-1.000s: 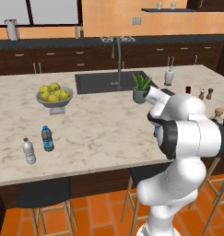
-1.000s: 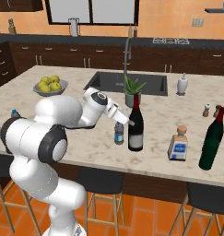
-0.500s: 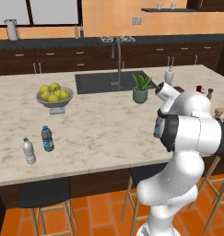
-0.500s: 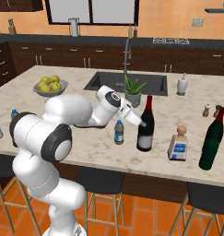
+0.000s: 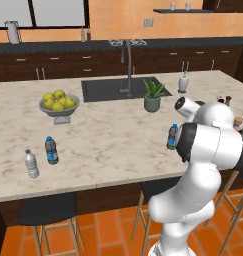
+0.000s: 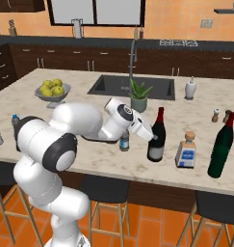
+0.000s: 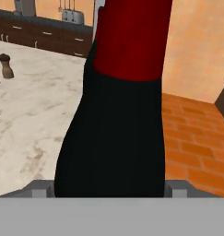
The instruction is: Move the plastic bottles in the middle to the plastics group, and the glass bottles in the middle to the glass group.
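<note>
Before me stands a tall black glass wine bottle with a dark red top; the table is beige marble veined grey, and the floor is orange brick.

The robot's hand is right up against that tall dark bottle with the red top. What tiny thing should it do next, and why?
Probably keep the end effector closed on the wine bottle and move it on right, to the glass group. In the hand view the bottle's dark shoulder sits between the two fingertips, whose jaws look closed on it, and in the right base view the bottle stands upright on the counter. It seems already gripped and has moved right with the hand, so moving it on comes before letting go.
</note>
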Tool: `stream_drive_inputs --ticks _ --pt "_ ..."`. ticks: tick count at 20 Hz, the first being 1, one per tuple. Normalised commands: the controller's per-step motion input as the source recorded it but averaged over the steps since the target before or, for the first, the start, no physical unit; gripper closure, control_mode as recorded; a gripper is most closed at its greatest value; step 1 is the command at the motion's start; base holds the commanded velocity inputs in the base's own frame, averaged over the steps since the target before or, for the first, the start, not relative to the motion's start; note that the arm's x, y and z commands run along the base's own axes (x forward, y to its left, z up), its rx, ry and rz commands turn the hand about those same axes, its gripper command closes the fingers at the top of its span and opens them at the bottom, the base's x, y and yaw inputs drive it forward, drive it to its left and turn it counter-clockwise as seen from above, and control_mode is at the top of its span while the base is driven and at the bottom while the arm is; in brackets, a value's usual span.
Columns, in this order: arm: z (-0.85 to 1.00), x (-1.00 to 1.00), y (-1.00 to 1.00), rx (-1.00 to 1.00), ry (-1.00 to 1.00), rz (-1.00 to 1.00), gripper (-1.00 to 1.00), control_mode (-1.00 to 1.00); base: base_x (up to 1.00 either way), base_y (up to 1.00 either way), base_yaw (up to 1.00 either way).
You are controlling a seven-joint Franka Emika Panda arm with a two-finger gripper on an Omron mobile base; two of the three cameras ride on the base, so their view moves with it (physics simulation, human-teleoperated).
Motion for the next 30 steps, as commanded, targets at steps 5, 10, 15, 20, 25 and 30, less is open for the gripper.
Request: stream_drive_inputs --ticks 5,10,15,20,25,30 --pt "0.00 0.07 -0.27 -0.01 0.08 0.00 1.00 -1.00 0.00 0.00 0.00" --pt "-0.01 0.05 -0.16 0.00 0.00 0.01 1.00 -1.00 0.00 0.00 0.00" --pt "-0.20 0.03 0.00 0.00 0.00 0.03 1.00 -1.00 0.00 0.00 0.00" --pt "-0.47 0.00 0.00 -0.02 -0.04 0.04 1.00 -1.00 0.00 0.00 0.00" --pt "-0.17 0.00 0.00 -0.02 -0.11 0.04 1.00 -1.00 0.00 0.00 0.00" --pt "0.00 0.06 -0.04 -0.07 -0.02 0.02 1.00 -1.00 0.00 0.00 0.00"
